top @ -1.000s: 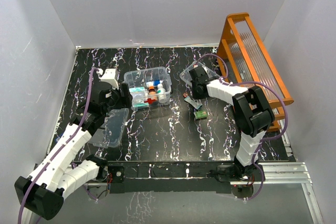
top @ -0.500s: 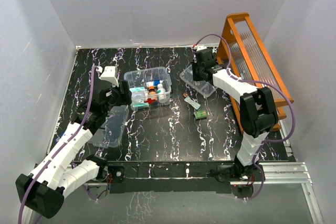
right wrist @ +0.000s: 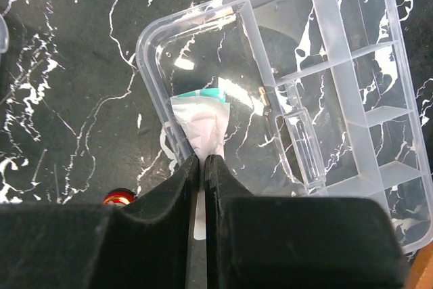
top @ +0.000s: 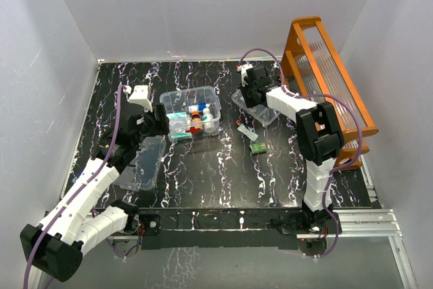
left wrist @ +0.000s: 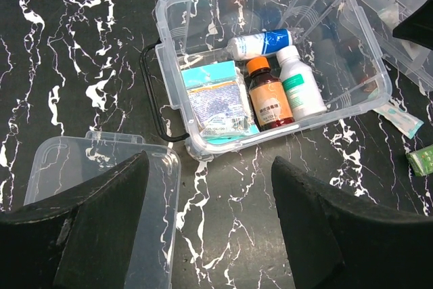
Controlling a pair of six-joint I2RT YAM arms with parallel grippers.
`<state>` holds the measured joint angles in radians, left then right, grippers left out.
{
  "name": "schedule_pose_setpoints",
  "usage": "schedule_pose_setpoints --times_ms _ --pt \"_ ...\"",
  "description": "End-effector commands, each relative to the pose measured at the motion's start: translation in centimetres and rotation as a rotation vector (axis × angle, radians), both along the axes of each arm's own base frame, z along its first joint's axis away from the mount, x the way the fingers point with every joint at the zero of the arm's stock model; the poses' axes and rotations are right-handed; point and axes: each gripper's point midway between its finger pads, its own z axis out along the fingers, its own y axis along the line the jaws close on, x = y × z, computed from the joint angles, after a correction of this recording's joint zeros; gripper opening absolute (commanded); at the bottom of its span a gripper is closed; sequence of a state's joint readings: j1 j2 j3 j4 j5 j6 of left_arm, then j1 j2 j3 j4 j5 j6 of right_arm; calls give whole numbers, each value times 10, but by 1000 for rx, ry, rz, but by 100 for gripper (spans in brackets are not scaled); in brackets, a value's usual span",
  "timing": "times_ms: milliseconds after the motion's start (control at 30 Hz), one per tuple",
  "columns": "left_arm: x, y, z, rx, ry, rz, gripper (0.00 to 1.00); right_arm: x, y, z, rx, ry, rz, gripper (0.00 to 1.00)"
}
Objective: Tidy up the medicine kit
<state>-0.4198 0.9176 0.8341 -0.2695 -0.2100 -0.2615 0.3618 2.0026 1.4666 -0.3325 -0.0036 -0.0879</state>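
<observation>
The medicine kit's clear box stands open at mid-table, with bottles and a blue packet inside. Its clear lid lies flat to the box's left. The clear divided tray lies to the right. My left gripper hangs open over bare table between lid and box, with nothing in it. My right gripper is shut on a white sachet with a teal edge, which hangs over the tray's large compartment.
A tall orange rack stands along the right side, close to the right of the tray. A loose sachet, a green packet and a small red item lie on the table in front of the tray. White walls enclose the table.
My right gripper has moved away from the loose items toward the back, over the divided tray, and now holds the sachet there. The left arm has not moved.
</observation>
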Motion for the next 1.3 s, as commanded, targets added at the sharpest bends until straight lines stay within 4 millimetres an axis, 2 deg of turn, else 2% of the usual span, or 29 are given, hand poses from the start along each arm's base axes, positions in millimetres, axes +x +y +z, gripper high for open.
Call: schedule_pose_setpoints --times_ms 0,267,400,500,667,800,1067,1267 --pt "2 7 20 -6 -55 29 72 26 -1 23 -24 -104 44 8" --pt "1 6 20 -10 -50 30 72 29 -2 20 -41 -104 47 11" --pt "2 6 25 -15 -57 29 72 27 1 23 -37 -100 72 22" --pt "2 5 25 -13 -54 26 72 31 -3 29 -42 -116 39 37" --pt "1 5 25 -19 -51 28 72 33 -9 36 -25 -129 -46 42" --pt "1 4 24 -24 -48 23 72 22 -7 35 13 -91 -70 43" --pt "1 0 21 -40 -37 12 72 -13 14 18 138 48 -1 51" --pt "1 -2 18 -41 -28 6 72 -15 14 1 130 88 -11 54"
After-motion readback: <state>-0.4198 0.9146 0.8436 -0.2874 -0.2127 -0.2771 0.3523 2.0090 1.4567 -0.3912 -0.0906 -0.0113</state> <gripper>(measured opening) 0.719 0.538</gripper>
